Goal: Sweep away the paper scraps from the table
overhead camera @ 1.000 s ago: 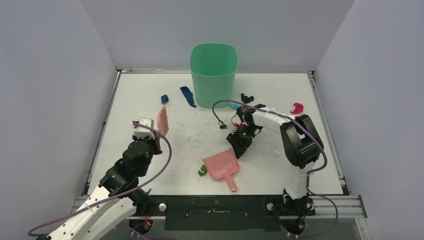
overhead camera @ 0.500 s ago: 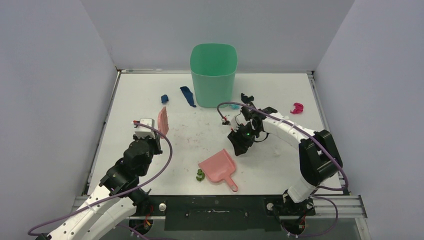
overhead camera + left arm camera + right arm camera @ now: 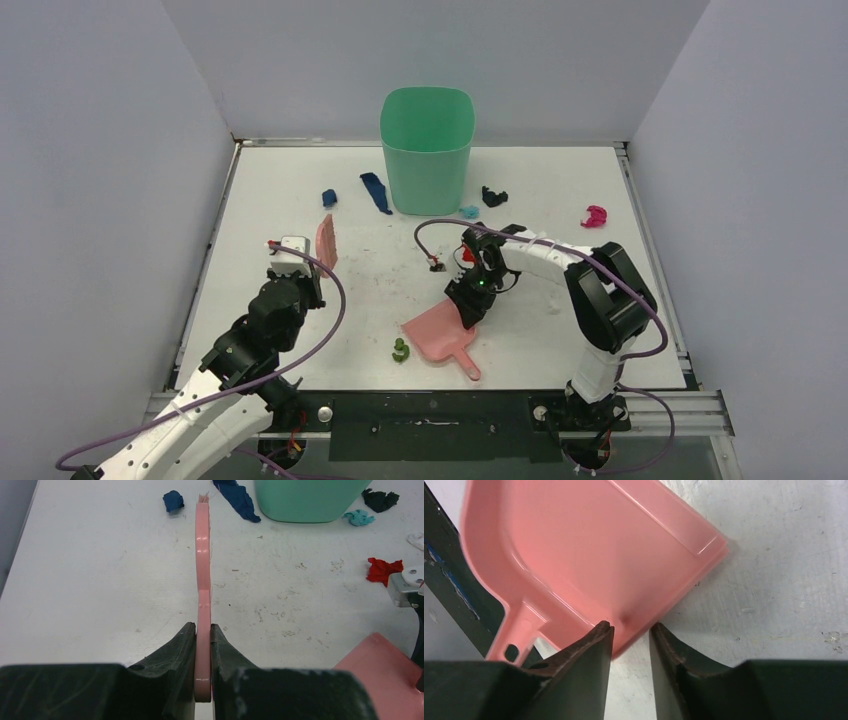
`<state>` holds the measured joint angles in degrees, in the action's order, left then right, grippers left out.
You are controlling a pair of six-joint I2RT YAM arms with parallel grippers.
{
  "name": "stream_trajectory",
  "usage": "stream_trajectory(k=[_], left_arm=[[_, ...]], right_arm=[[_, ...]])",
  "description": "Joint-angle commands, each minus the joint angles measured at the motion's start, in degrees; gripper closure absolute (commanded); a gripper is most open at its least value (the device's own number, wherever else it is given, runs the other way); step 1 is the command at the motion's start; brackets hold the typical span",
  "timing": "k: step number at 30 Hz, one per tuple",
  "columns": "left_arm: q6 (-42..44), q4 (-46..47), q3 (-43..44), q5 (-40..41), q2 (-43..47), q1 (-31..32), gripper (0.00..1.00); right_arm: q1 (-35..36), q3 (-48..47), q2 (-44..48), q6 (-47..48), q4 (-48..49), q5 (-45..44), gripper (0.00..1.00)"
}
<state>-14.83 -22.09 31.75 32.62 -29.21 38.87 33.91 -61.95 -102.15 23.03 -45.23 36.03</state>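
1. The left gripper is pressed together on the flat handle of a pink plastic hand brush, which is held edge-on with fine bristles at its far end.
2. The right gripper has its jaws slightly parted, straddling the side rim of a glossy pink dustpan. Bare surface shows between that rim and one finger.
3. The paper scraps are small crumpled wads. Two dark blue ones lie left of a smooth green bin. A light blue scrap and a black scrap lie to its right, and a magenta scrap sits near the right edge. A red scrap is beside the right wrist, and a green scrap is just beside the dustpan.
4. The table is matt white, scuffed and railed in metal, with plain grey walls around it.
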Motion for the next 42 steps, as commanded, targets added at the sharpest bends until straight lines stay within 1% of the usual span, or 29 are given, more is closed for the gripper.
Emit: stream_trajectory(k=[1, 6, 10, 14, 16, 20, 23, 24, 25, 26, 29, 31, 33, 39, 42], left_arm=[[-0.29, 2.49, 2.44, 0.09, 0.03, -0.38, 1.00], [-0.29, 2.57, 2.44, -0.38, 0.11, -0.39, 1.00], [-0.37, 2.52, 2.44, -0.61, 0.15, -0.41, 1.00], [-0.37, 2.57, 2.44, -0.90, 0.21, -0.40, 1.00], [-0.38, 2.49, 2.44, -0.95, 0.23, -0.44, 1.00], [-0.38, 2.40, 2.35, -0.90, 0.60, -0.38, 1.00], [-0.38, 2.34, 2.35, -0.76, 0.73, -0.38, 1.00], [-0.33, 2.37, 2.35, -0.78, 0.74, -0.42, 1.00], [-0.37, 2.37, 2.35, -0.79, 0.74, -0.38, 1.00], [-0.37, 2.32, 2.35, -0.73, 0.65, -0.39, 1.00], [-0.37, 2.32, 2.35, -0.78, 0.45, -0.45, 1.00], [-0.29, 2.47, 2.40, -0.93, 0.23, -0.46, 1.00], [-0.20, 2.49, 2.49, -1.00, -0.11, -0.55, 1.00], [-0.11, 2.57, 2.53, -1.31, -0.92, -0.89, 1.00], [-0.05, 2.60, 2.53, -1.42, -1.42, -1.08, 1.00]], right_arm=[[1.61, -2.02, -1.03, 0.54, 0.85, -1.50, 0.69], [2.04, -2.94, -1.11, 0.70, 0.39, -4.05, 0.80], [2.10, -3.47, 0.24, 1.64, 0.56, -10.64, 0.87], [1.30, -3.58, 1.17, 3.08, 3.44, -17.19, 0.93], [-0.19, -4.75, 0.29, 3.36, 3.86, -18.57, 0.94], [-4.77, -7.79, -1.34, 4.78, 3.47, -15.17, 0.93], [-5.60, -8.04, -0.34, 6.43, 3.57, -13.15, 0.82], [-5.65, -8.11, 0.63, 6.54, 3.12, -12.46, 0.74], [-5.64, -8.02, 1.78, 6.37, 2.59, -11.68, 0.62], [-5.84, -7.71, 3.55, 6.11, 2.14, -10.72, 0.55], [-6.55, -5.08, 10.68, 5.52, 1.23, -7.22, 0.42], [-6.55, -2.58, 15.71, 6.14, -0.26, -4.99, 0.37], [-6.41, 0.68, 20.20, 7.10, -1.08, -4.28, 0.36], [-6.67, 11.61, 31.27, 10.01, 2.00, -9.09, 0.32], [-6.90, 16.05, 34.75, 13.73, 3.33, -7.80, 0.29]])
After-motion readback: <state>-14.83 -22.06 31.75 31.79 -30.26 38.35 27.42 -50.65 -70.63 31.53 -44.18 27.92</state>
